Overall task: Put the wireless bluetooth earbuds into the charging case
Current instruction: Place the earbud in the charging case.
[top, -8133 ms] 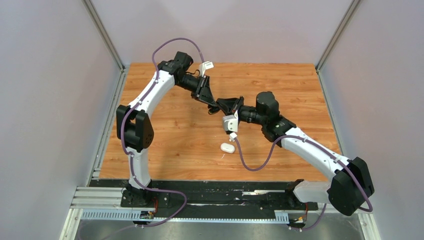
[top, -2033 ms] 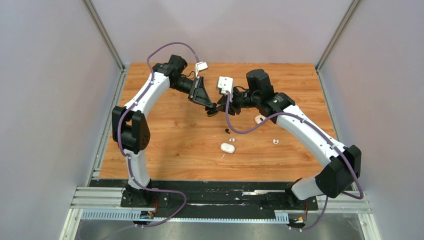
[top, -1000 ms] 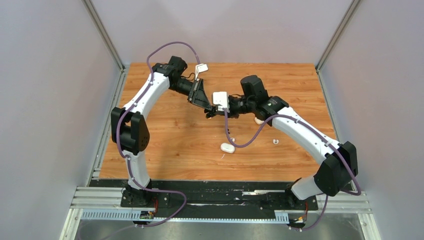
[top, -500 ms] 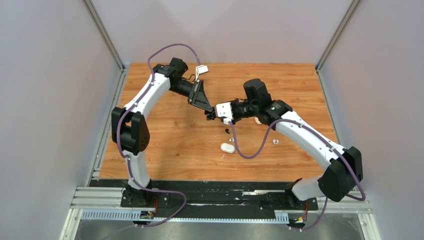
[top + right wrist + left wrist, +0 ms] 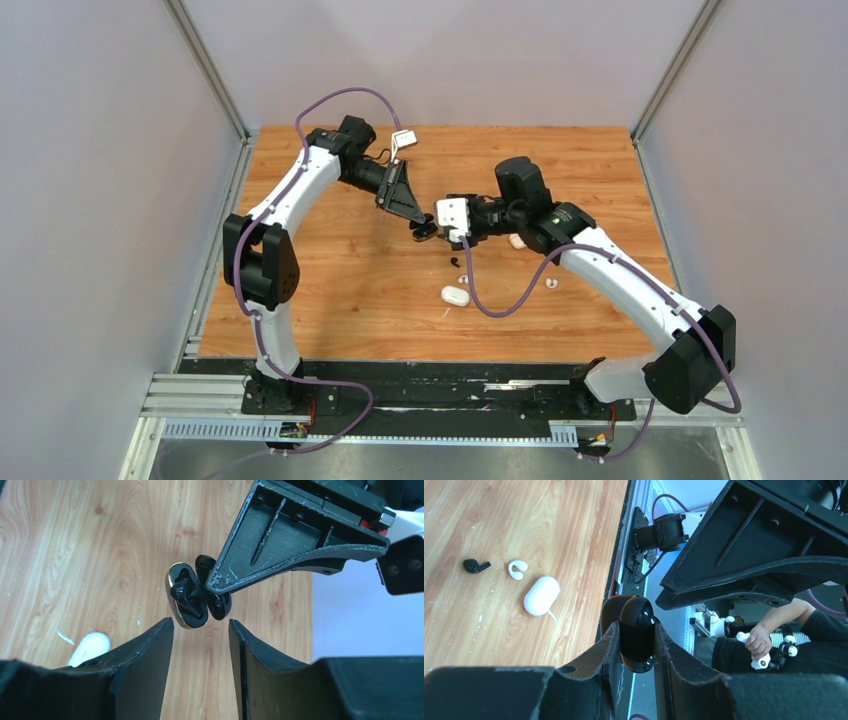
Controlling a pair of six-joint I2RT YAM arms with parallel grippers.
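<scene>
The left end effector (image 5: 636,630) clamps the open black charging case (image 5: 176,575), a black earbud (image 5: 186,596) seated inside. The right end effector (image 5: 200,625), its fingers now spread and empty, has drawn back slightly. A loose earbud (image 5: 475,566) lies on the worktop (image 5: 330,290).

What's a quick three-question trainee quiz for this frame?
1. True or false: the left gripper is shut on the black charging case.
2. The right gripper is: A) shut on an earbud; B) open and empty; C) shut on a cable.
3. Fill in: the closed case lying on the table is ___ in colour.
Key: 1 true; 2 B; 3 white.
</scene>
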